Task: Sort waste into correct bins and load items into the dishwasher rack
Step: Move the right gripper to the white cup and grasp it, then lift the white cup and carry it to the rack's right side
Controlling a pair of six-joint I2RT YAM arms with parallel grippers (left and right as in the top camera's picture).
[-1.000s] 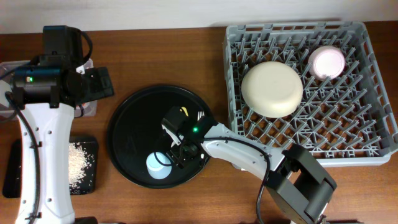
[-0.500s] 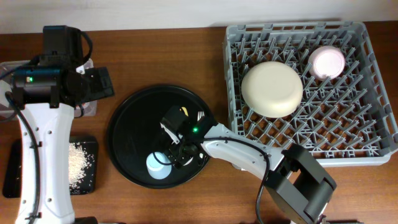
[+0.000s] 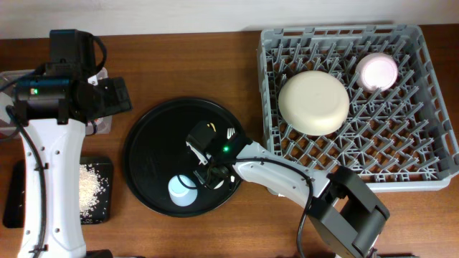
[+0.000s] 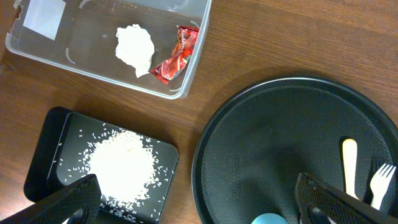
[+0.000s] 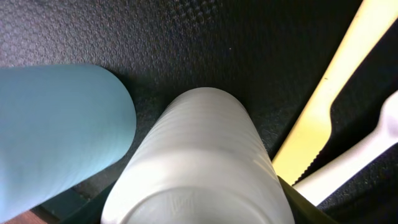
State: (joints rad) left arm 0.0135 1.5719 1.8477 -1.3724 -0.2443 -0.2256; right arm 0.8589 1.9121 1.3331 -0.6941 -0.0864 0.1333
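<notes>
White cup (image 5: pixel 199 168) at tray (image 3: pixel 154 140) 5 o'clock: our right gripper (image 3: pixel 205 177) sits over it, can't tell if clenched. Next we squeeze, lift, carry to rack (image 3: pixel 401 147), 2 o'clock.

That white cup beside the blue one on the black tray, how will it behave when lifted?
The white cup looks like ribbed plastic, so probably light and may flex if squeezed. The ribs should help grip. The light blue cup sits close beside it and might get nudged.
</notes>
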